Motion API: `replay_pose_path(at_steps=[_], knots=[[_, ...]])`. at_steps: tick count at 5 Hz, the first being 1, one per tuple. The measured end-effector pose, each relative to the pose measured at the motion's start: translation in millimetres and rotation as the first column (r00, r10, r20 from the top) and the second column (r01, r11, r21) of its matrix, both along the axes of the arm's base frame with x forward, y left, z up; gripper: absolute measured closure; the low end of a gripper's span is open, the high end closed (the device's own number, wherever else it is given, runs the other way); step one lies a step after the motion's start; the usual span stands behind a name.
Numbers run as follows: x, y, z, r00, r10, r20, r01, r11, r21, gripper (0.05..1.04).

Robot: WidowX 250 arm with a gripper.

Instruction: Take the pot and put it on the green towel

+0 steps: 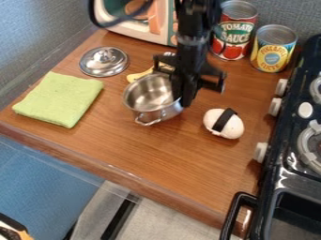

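Observation:
The black gripper (184,97) hangs down at the right side of the steel pot (146,96), its lower end overlapping the pot's right rim. The pot is held tilted by the gripper just above the wooden counter near the middle of the view, with a small loop handle towards the front edge. The arm hides part of the pot's right and back side. To the left of the pot, separate from it, a folded green towel (60,99) lies flat on the counter.
A metal lid (104,61) lies behind the towel. A yellow item (138,75) is behind the pot. Right of the pot sits a white egg-shaped item with a black band (224,123). Two cans (274,48) stand at the back; a black stove (282,164) borders the right.

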State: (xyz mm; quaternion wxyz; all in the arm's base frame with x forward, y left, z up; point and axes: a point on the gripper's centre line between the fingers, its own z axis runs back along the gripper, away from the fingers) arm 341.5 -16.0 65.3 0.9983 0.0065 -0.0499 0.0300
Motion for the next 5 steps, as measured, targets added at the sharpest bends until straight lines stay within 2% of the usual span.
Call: replay_pose_path(at_steps=[1,2,3,4,5], knots=[[-14.5,21.8,21.3,0.999,-0.029,-0.023,0.029,1.0,-0.007,1.014],[-36.0,55.6,35.2,0.999,-0.03,-0.045,0.032,0.999,0.043,1.014],[-57.2,100.9,32.6,0.997,0.046,-0.067,-0.043,0.998,0.045,1.014],[-70.0,133.7,27.6,0.989,0.138,-0.058,-0.137,0.99,0.032,1.014],[-69.8,160.1,20.7,0.971,0.236,-0.047,-0.234,0.971,0.039,1.014]])
